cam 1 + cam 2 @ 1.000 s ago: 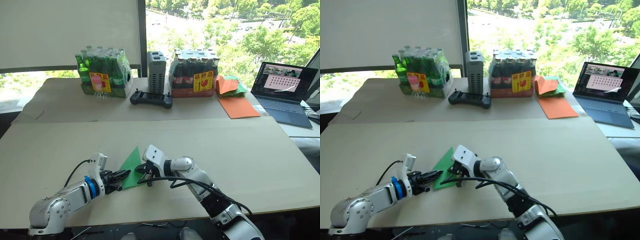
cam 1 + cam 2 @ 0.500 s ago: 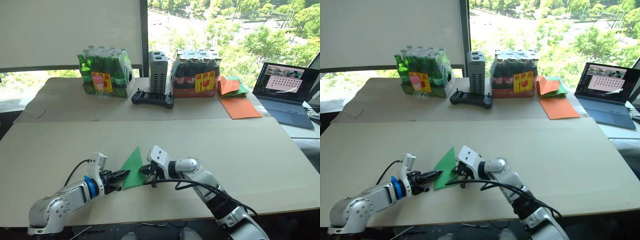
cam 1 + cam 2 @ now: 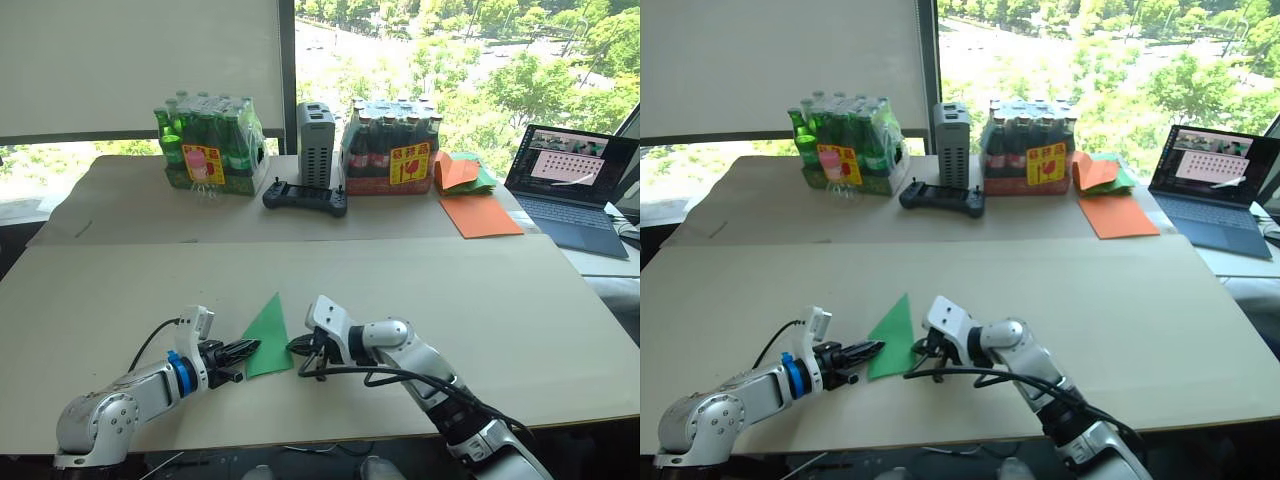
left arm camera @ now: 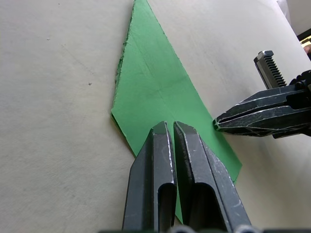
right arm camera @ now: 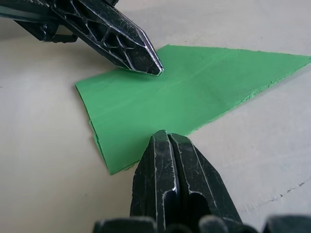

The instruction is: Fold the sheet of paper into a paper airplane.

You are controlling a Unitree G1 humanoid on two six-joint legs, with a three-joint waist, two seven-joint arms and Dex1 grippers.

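Observation:
The sheet of paper (image 3: 268, 325) is bright green and lies flat on the near table as a narrow pointed wedge, its tip pointing away from me. Crease lines show across it (image 4: 155, 87). My left gripper (image 3: 252, 347) is shut, its tips resting on top of the paper's wide near end (image 5: 153, 68). My right gripper (image 3: 296, 347) is shut too, its tips low at the paper's right edge (image 5: 165, 136), just off the green surface. In the left wrist view the right gripper (image 4: 218, 124) touches that edge.
On the far table stand a pack of green bottles (image 3: 205, 150), a grey box (image 3: 315, 145), a pack of dark bottles (image 3: 390, 150) and a black controller (image 3: 305, 197). Orange sheets (image 3: 478, 213), an orange-and-green pile (image 3: 460, 172) and a laptop (image 3: 575, 185) lie far right.
My right gripper has slid rightward off the top of the paper to its right edge. The left gripper has stayed on the paper's near end.

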